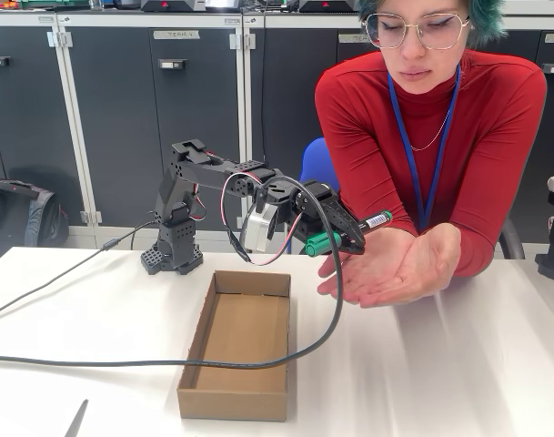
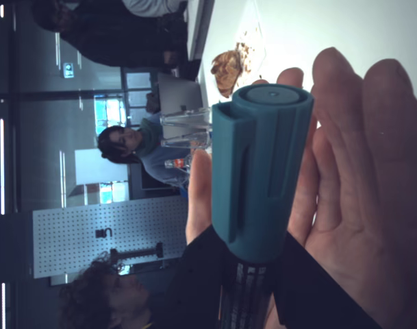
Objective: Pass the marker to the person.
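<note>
Gripper [image 1: 342, 238] is clamped on the marker [image 1: 349, 233], held up off the table [image 1: 458, 364] at the end of the black arm [image 1: 217, 173], which reaches rightward in the fixed view from its base [image 1: 172, 255] at the back left of the table. Marker runs through the jaws at a shallow tilt: one green end pokes out lower left of the fingers, dark barrel with white label and a green tip sticks out upper right. That right tip sits just above the person's [image 1: 440, 118] cupped hands [image 1: 390, 264]; can't tell from the fixed view whether it touches the palm. Hands are held together, palms up, just right of the gripper and raised off the table, forearms resting near the table edge. Wrist view: green cap [image 2: 259, 171] fills the centre, dark labelled barrel below it between the two dark fingers [image 2: 318, 288], open palm [image 2: 359, 192] right behind the cap, very close. Around it, left to right in the fixed view: dark bag [image 1: 17, 214] on the floor at far left, thick grey cable [image 1: 122, 362] lying across the table from the left edge, crossing the cardboard box and looping up to the wrist. Open cardboard box [image 1: 240, 346] sits on the table below and left of the gripper, well apart from the marker. Blue chair [image 1: 317, 164] shows behind the arm, dark cabinets [image 1: 122, 109] along the back wall. Only air between marker tip and hands; cable loop hangs beside the gripper, not across that gap.
</note>
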Robot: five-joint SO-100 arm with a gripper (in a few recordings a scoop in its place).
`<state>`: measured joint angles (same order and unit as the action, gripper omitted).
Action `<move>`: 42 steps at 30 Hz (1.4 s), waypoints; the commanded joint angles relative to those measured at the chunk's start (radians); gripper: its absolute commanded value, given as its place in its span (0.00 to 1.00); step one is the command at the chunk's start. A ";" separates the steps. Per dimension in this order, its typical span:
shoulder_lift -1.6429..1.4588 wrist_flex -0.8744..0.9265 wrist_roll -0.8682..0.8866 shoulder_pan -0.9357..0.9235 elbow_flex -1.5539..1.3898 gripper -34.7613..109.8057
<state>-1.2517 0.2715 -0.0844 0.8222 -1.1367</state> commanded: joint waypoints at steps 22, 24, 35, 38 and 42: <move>0.009 -0.091 -0.032 0.055 0.025 0.26; 0.008 -0.098 -0.032 0.051 0.018 0.27; 0.000 -0.120 -0.011 0.044 0.015 0.43; -0.005 -0.121 -0.003 0.044 0.011 0.47; -0.015 -0.109 0.015 0.048 0.005 0.51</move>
<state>-1.2026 0.1764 -0.0798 0.8713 -1.1367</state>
